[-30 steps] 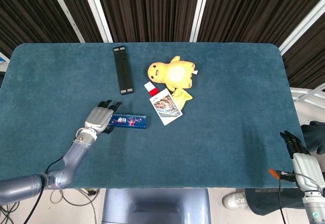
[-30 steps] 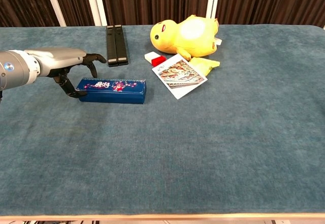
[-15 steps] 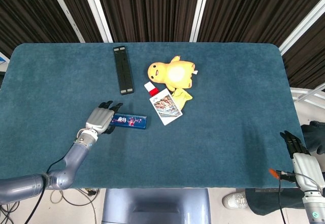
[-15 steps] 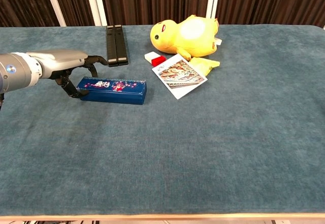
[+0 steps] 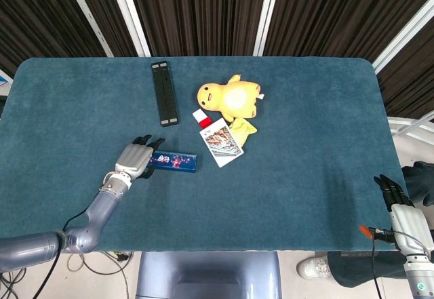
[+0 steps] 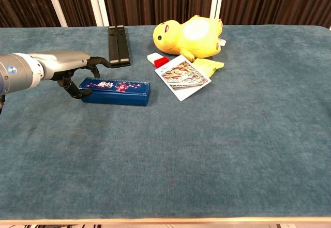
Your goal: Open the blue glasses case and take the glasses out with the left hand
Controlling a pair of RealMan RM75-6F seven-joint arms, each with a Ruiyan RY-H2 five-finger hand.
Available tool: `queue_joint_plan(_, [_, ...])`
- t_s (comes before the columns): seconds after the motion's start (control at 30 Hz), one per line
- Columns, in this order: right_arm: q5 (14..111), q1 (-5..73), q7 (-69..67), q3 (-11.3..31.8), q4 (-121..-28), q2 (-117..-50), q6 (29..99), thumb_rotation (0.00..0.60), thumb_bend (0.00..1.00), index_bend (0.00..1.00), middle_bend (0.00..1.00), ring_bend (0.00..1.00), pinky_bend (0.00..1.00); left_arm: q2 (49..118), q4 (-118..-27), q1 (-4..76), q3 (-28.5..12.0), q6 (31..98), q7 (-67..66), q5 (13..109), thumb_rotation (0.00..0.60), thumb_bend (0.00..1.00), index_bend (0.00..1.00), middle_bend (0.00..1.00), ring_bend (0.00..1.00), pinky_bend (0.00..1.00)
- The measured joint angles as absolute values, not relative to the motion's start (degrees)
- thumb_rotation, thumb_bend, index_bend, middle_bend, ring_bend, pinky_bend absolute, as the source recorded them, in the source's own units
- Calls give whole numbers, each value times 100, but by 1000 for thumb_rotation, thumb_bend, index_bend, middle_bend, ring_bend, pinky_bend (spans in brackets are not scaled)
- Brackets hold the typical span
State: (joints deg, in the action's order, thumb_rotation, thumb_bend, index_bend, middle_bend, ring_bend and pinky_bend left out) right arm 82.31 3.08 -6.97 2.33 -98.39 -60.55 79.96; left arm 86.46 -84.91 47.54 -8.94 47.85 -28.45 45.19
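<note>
Your left hand [image 6: 72,70] sits at the left end of the blue glasses case [image 6: 116,91], fingers curled around that end and touching it. The case lies flat on the table [image 6: 207,150], lid down, no glasses showing. By my read, the opening and the take-out are both ahead of you. Right hand [image 5: 400,207] hangs off-table, fingers straight, holding nothing.

Over the last second the case [image 6: 116,92] has turned slightly on the table [image 6: 217,150] — in the chest view its left end sits a little higher in the picture than before, its right end nudged a touch rightward. The left hand [image 5: 134,159] at that end has eased a little toward the robot — its dark fingers [image 6: 72,87] curl about the case's left end, as before.
</note>
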Motion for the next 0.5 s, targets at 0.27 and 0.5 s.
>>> queue_joint_plan(0.27, [8224,307,-694,235,-9841,-6054,7993,600,127,0,0,0,199,8732,-8397,4817,-871,4802,-2826,4433,600,565,101,290,0,115])
queue_joint_plan(0.5, [8202,310,-687,238,-9848,-6052,7978,600,127,0,0,0,199,8916,-8123,4903,-907,4889,-2859,4340,600,560,102,236,0,114])
